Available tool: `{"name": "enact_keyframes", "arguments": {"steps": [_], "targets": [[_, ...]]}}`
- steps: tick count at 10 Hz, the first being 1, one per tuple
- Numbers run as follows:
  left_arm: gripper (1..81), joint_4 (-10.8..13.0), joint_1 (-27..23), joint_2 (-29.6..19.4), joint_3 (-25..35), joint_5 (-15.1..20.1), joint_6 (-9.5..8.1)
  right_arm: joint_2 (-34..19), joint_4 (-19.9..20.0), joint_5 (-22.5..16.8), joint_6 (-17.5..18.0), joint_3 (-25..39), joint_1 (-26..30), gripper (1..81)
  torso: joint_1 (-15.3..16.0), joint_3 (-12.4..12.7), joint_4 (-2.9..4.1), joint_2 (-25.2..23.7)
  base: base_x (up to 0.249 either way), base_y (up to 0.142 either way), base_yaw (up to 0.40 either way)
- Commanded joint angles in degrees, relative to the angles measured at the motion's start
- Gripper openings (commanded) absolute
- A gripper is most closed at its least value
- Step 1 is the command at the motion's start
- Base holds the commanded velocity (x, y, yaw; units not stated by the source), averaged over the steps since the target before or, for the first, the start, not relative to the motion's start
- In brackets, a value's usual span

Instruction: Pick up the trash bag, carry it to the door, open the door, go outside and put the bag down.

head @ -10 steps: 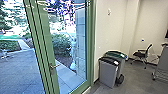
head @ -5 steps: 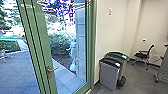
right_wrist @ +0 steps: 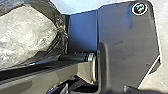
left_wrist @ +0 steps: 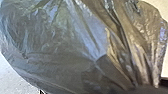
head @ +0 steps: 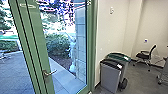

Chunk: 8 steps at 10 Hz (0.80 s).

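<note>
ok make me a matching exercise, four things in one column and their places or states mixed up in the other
1. door handle
2. bins
3. chair
4. trash bag

A. black, near the far wall
B. crinkled and shiny, large in the left wrist view
C. on the green upright
D. grey-bodied, just right of the glass door in the head view

Right pairs: 1-C, 2-D, 3-A, 4-B

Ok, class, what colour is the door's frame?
Green, showing best in the head view.
</note>
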Motion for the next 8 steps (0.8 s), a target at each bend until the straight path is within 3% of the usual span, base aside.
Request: {"name": "enact_keyframes", "arguments": {"steps": [1, 8], "targets": [[1.0, 0.45, -3.52, -0.07, 0.21, 3.23, 0.38, 1.03, -0.99, -3.76, -0.66, 0.41, 2.7, 81.1, 0.0, 0.0, 0.0, 0.0, 0.145, 0.0, 0.0], [1.0, 0.45, -3.43, -0.07, 0.12, 3.13, 0.46, 1.03, -1.17, -3.68, -0.66, 0.5, 2.53, 81.1, -0.02, 0.0, 0.0, 0.0, 0.14, 0.0, 0.0]]}}
